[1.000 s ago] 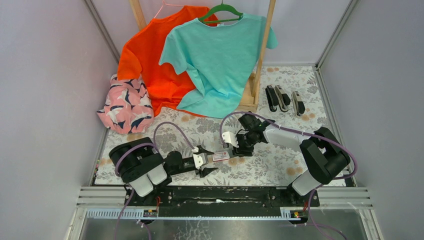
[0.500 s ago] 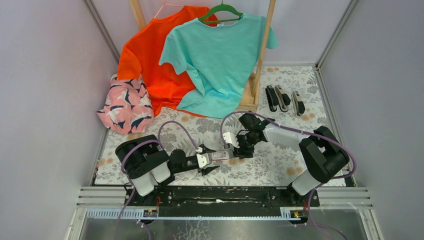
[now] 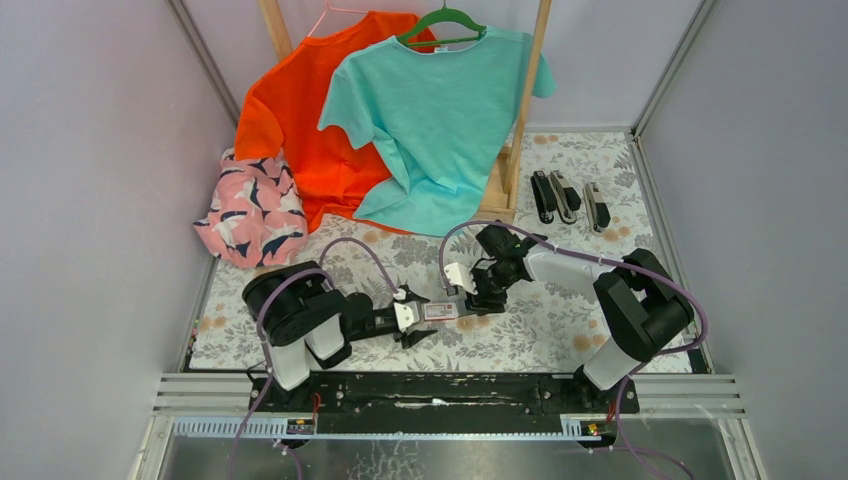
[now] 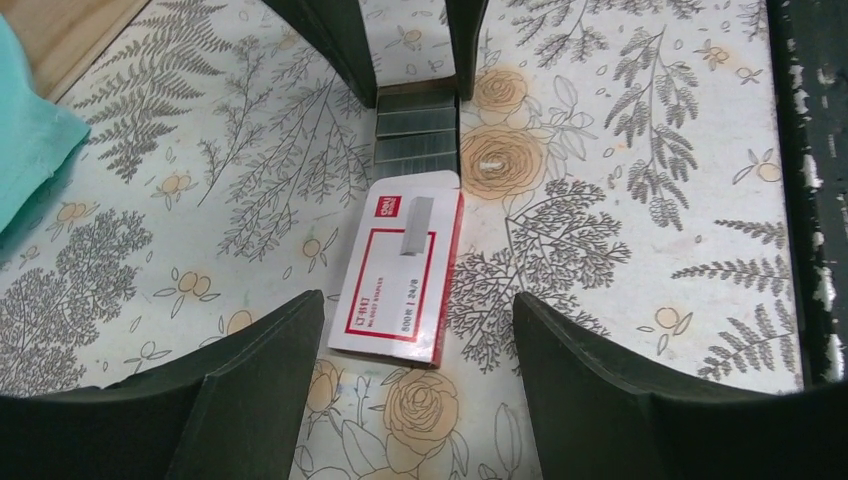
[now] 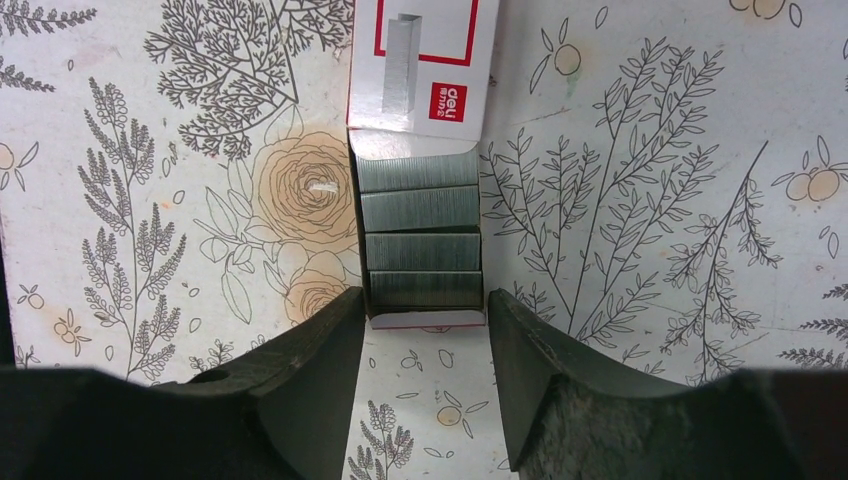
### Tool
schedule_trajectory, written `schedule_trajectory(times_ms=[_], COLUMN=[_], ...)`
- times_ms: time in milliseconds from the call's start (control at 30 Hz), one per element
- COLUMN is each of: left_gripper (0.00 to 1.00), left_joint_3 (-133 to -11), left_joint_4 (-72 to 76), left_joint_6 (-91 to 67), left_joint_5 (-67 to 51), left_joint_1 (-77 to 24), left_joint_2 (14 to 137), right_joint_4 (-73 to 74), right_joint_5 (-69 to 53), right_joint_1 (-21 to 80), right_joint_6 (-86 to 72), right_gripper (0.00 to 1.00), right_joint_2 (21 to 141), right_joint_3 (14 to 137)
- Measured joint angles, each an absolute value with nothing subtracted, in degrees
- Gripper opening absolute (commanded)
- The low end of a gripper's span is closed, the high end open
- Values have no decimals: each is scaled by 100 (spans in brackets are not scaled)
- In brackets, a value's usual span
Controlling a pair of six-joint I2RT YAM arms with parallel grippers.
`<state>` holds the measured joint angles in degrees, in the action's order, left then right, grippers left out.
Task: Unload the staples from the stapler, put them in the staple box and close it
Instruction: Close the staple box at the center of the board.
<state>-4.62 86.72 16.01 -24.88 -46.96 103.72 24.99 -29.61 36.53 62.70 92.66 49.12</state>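
A: left gripper (image 4: 418, 305) state?
B: jaws wide, straddling white-and-red cardboard box (image 4: 395, 275), near centre.
A: right gripper (image 5: 420, 300)?
B: pinching far end of pulled-out white cardboard tray (image 5: 425, 318). Silvery metal staple strips (image 5: 420, 235) lie inside.

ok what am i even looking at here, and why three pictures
Two robot arms are bolted to a table's near edge. The wide picture looks down from above and behind them. The other two come from cameras on each wrist, so the dark wedges at the bottom are that arm's own pincer fingers. On the flowered table lie three staplers, far right, with shirts and a pink cloth at the back. Between the arms is a box, its tray of staples slid out. The right pincer seems to pinch the tray's end; the left pincer is open around the box.
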Motion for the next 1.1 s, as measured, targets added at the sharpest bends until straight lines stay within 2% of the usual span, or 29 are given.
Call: schedule_trajectory(times_ms=[533,800,1100], left_gripper=[59,57,62], left_joint_3=[-810,-1068,-1076], left_joint_4=[8318,7828,7791], left_joint_6=[1522,1619,1621], left_joint_5=[-2858,-3103,-3105], left_joint_1=[-4381,-4381,-4375], left_joint_2=[10503,10451,10431], right_joint_4=[2504,2506,2526], right_joint_5=[-2963,-2963,-2974], right_joint_1=[3594,3588,3583], right_joint_6=[6278,6278,6283], right_gripper=[52,51,53], right_joint_2=[9266,9266,9264], right_joint_3=[4912,4912,4912])
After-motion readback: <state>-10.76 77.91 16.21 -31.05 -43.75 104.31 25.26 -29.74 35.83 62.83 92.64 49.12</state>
